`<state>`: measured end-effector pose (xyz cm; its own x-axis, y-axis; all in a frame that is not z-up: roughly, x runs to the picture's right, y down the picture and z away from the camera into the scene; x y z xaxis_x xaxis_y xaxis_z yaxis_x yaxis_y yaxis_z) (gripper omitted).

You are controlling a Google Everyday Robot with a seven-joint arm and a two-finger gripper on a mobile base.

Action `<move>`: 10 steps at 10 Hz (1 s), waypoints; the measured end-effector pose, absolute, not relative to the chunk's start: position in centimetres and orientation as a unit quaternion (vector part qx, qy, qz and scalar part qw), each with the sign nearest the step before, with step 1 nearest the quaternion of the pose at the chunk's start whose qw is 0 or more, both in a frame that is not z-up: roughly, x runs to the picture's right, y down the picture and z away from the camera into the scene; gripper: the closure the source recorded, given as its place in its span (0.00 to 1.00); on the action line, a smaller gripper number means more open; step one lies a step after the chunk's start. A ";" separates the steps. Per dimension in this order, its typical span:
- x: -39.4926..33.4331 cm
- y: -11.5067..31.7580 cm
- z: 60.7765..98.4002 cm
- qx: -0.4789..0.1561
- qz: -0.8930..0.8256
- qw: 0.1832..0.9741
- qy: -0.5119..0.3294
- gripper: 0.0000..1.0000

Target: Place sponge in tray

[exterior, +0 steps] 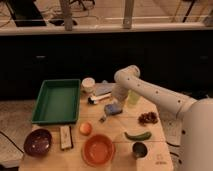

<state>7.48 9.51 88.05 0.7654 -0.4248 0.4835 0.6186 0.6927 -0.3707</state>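
Observation:
The light-blue sponge point(114, 109) lies near the middle of the wooden table point(120, 150), right of the tray. The green tray point(57, 101) stands at the table's back left and looks empty. My white arm reaches in from the right, bends at the elbow and comes down over the sponge. The gripper point(109, 111) is at the sponge, directly over it and partly hiding it. I cannot tell whether it has hold of the sponge.
A white cup point(88, 84) and a blue-grey cloth point(103, 89) lie behind the sponge. A yellow-green bottle point(134, 97) and grapes point(148, 118) are to the right. In front are an orange fruit point(85, 128), orange bowl point(98, 149), purple bowl point(38, 141), striped white block point(65, 137), green vegetable point(137, 135) and dark cup point(139, 149).

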 end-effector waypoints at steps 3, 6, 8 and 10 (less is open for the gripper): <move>7.0 10.3 89.2 -0.277 -0.288 0.897 -0.189 0.20; 6.8 11.8 90.7 -0.294 -0.285 0.891 -0.195 0.20; 6.9 12.5 91.3 -0.301 -0.282 0.889 -0.198 0.23; 7.2 13.0 91.6 -0.306 -0.279 0.888 -0.199 0.40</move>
<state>7.20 12.99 91.59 0.7650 -0.3742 0.5242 0.6175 0.6574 -0.4319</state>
